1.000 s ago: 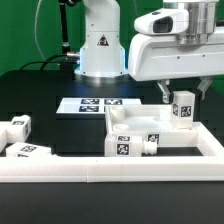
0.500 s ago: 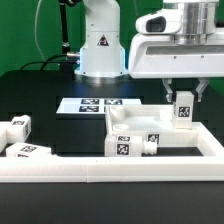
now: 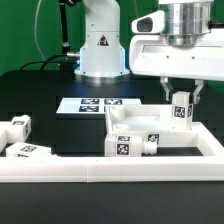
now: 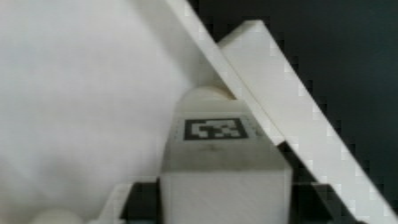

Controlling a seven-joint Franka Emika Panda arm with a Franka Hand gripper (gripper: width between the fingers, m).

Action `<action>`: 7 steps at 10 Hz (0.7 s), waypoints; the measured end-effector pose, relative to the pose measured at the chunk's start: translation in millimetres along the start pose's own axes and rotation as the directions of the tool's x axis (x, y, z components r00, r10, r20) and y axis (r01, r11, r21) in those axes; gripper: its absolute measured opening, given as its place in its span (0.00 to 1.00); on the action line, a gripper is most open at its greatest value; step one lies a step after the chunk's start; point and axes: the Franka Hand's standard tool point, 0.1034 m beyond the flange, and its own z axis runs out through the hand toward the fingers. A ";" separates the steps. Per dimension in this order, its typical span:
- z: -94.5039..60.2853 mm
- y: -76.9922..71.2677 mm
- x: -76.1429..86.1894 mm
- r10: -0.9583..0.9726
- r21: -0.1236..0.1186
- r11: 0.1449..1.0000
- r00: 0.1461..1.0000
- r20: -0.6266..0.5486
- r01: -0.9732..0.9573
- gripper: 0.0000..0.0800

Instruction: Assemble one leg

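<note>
My gripper [image 3: 181, 96] is shut on a leg [image 3: 181, 110], a small white post with a black-and-white tag, held upright. It hangs at the near corner of the white square panel [image 3: 140, 124], on the exterior view's right. In the wrist view the leg [image 4: 222, 160] sits between my two dark fingers [image 4: 146, 205], its far end against the panel's raised rim [image 4: 267, 85]. Whether the leg's end touches the panel cannot be told.
Two more white tagged legs [image 3: 14, 129] [image 3: 26, 151] lie at the exterior view's left. The marker board [image 3: 95, 104] lies behind the panel near the robot base [image 3: 100, 45]. A long white border rail [image 3: 110, 172] runs along the front. Another small tagged part [image 3: 150, 144] lies against the panel's front.
The gripper and the held leg have shifted only slightly at the panel's corner. Nothing else has moved.
</note>
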 end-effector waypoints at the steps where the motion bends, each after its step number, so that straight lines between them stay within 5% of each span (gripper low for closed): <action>1: 0.0 0.0 0.1 0.073 -0.001 0.997 0.997 -0.002 -0.073 0.36; 3: 0.2 0.1 0.5 0.198 0.007 0.980 0.980 0.013 -0.199 0.36; 5: 0.6 0.4 0.6 0.136 0.007 0.991 0.991 0.012 -0.136 0.64; 6: -0.1 0.4 1.0 0.090 0.003 0.996 0.996 0.013 -0.090 0.64; 7: -1.5 -1.6 2.1 0.016 0.002 1.000 1.000 0.007 -0.016 0.78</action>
